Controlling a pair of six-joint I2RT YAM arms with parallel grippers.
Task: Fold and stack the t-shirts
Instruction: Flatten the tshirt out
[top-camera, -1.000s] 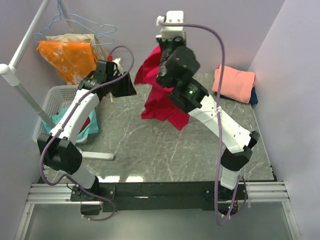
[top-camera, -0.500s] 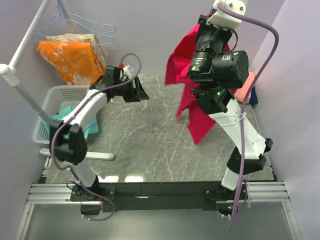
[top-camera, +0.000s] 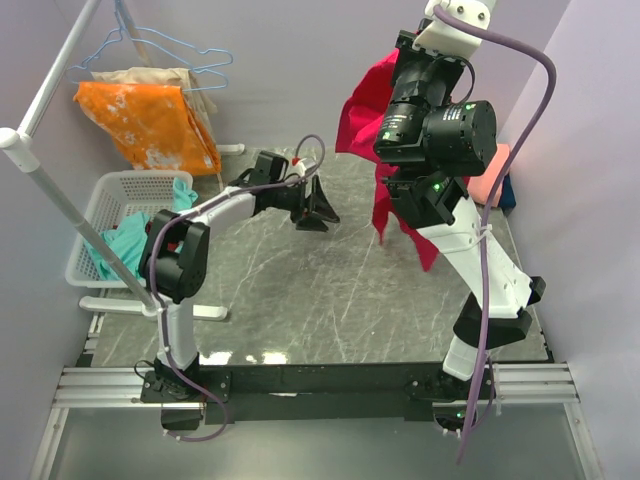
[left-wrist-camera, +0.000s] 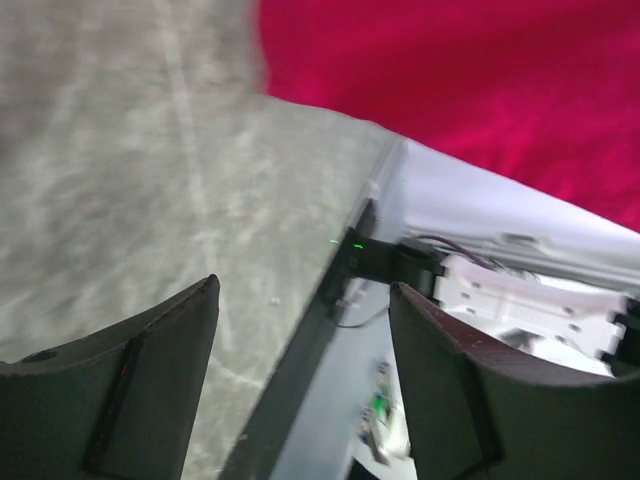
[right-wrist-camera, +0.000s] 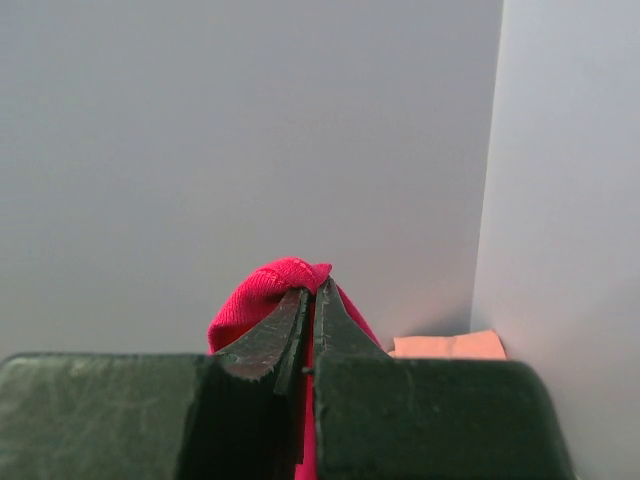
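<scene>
crimson tee (top-camera: 362, 105) hangs bunched in the air over the far right of the table (top-camera: 300, 290), lower end trailing down toward the surface. salmon-pink tee (top-camera: 498, 165) lies folded at the far right edge, dark blue one (top-camera: 511, 192) peeking out beside it. open marble runs from the hanging tee to the near edge; back wall (top-camera: 290, 70) close behind. right fingers (right-wrist-camera: 310, 300) clenched on a fold of the crimson tee, high up. left fingers (top-camera: 320, 205) spread wide, gripping nothing, low over the table near the tee.
</scene>
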